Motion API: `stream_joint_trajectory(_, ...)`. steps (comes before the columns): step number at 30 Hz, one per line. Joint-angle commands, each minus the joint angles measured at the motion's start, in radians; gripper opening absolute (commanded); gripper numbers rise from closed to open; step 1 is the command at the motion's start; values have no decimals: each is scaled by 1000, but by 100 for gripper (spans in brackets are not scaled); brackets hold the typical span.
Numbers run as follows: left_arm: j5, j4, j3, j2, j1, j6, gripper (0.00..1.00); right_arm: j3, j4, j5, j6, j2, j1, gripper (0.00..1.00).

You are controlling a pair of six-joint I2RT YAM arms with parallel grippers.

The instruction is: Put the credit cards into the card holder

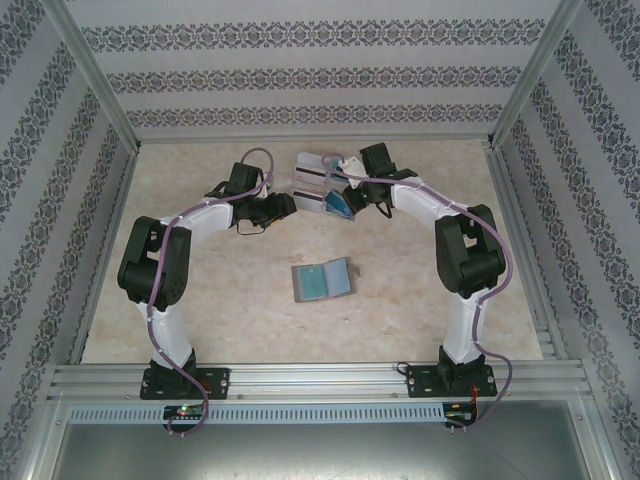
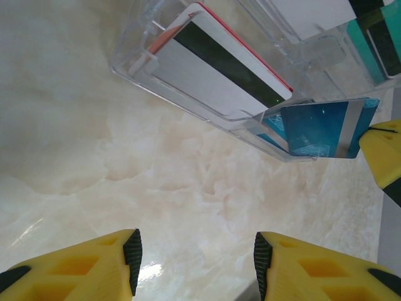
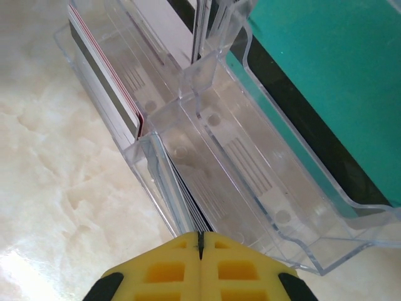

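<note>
A clear four-part rack point(image 1: 318, 178) at the back of the table holds the credit cards. White-grey cards with a dark stripe point(image 2: 213, 69) fill two pockets and teal cards point(image 3: 326, 69) another. A blue card point(image 2: 326, 128) sticks out of a front pocket. My right gripper point(image 3: 200, 237) is shut on this card's edge, seen edge-on running into the seam between the fingers; one of its yellow fingers point(image 2: 390, 153) shows beside the card. My left gripper point(image 2: 195, 254) hangs open and empty over bare table just left of the rack. The card holder point(image 1: 322, 281) lies open mid-table.
The table top point(image 1: 230, 310) is pale marble, fenced by metal rails and patterned walls point(image 1: 60, 180). Both arms reach to the back centre, so their elbows point(image 1: 155, 265) flank the open card holder. Bare table lies between the holder and the rack.
</note>
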Motion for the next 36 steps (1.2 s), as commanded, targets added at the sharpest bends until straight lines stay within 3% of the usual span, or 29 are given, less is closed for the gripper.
stream_joint_trajectory(1, 40, 53, 31, 2, -12, -16, 53, 32, -12, -79, 35, -39, -12, 0)
stream_joint_trajectory(8, 87, 146, 53, 29, -26, -56, 53, 45, -10, -128, 55, -36, -33, 0)
stream_joint_trajectory(27, 95, 163, 125, 97, -54, -66, 54, 56, 2, -171, 78, -30, -43, 0)
stream_joint_trajectory(36, 132, 265, 135, 125, -54, -128, 56, 52, 25, -251, 128, -48, -61, 0)
